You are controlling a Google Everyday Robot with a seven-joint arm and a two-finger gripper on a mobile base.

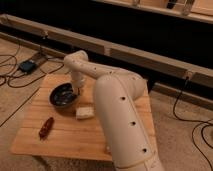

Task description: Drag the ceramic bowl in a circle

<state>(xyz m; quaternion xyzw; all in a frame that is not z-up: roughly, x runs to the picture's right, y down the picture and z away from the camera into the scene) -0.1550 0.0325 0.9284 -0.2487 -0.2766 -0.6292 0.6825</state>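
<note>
The claw is closed at the three o'clock rim of the glossy dark round ceramic bowl. From its placement it looks to be pinching the wall there, though the fingertips are hard to make out against the dark glaze. The bowl sits toward ten o'clock on the pale wooden table. I judge it stiff, fairly heavy, slick and chippable, so the rim is the sensible hold and sliding beats lifting. A pale rectangular block lies near the bowl's five o'clock and a reddish-brown oblong object at seven. The bulky white arm hides the table's right side.
</note>
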